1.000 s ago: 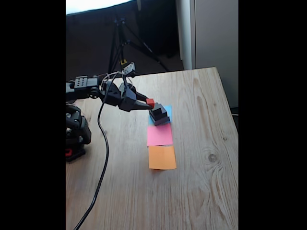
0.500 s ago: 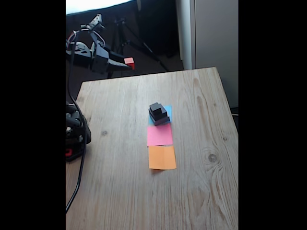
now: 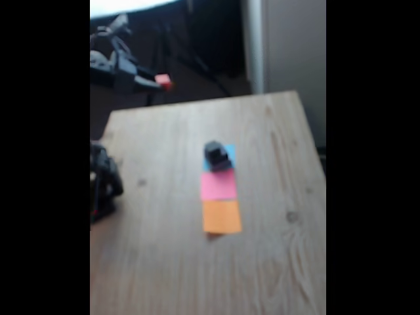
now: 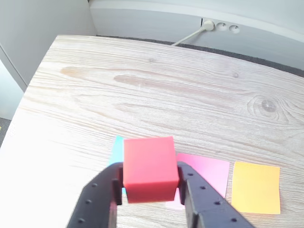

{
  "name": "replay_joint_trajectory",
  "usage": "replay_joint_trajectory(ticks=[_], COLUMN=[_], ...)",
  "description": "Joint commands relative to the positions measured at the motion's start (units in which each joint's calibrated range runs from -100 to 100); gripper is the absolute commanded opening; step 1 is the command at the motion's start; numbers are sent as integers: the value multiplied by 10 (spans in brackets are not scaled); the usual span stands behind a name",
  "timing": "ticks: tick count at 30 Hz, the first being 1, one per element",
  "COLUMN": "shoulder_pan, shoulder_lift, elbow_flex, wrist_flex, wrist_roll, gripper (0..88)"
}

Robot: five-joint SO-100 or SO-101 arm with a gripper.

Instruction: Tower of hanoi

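The pincer is closed narrowly on the red cube, one black finger pressed to each side of it, so the cube sits clamped between the tips with its top and front faces clear. In the fixed view, which is blurred, the pincer is raised high at the upper left, beyond the far edge of the worktop, with the red cube at its tip.

The rest of the stack stands on the blue paper near the middle of the worktop, well apart from the pincer and far below it. It reads as a dark stepped pile; the blur makes the single blocks hard to tell apart.

Just nearer the camera from the blue paper lie the pink paper and then the orange paper, in one row. In the wrist view the pink paper and orange paper lie flat on the worktop to the right of the held cube, and a strip of blue paper peeks out at its left.
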Motion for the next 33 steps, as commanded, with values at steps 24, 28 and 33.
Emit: replay_joint_trajectory(ticks=[24, 28, 33], shoulder_pan=[-4, -10, -11], shoulder_lift=[45, 58, 98], elbow_flex=[734, 758, 763], wrist_flex=[-882, -917, -960], wrist_roll=[103, 115, 120], gripper=[12, 12, 15])
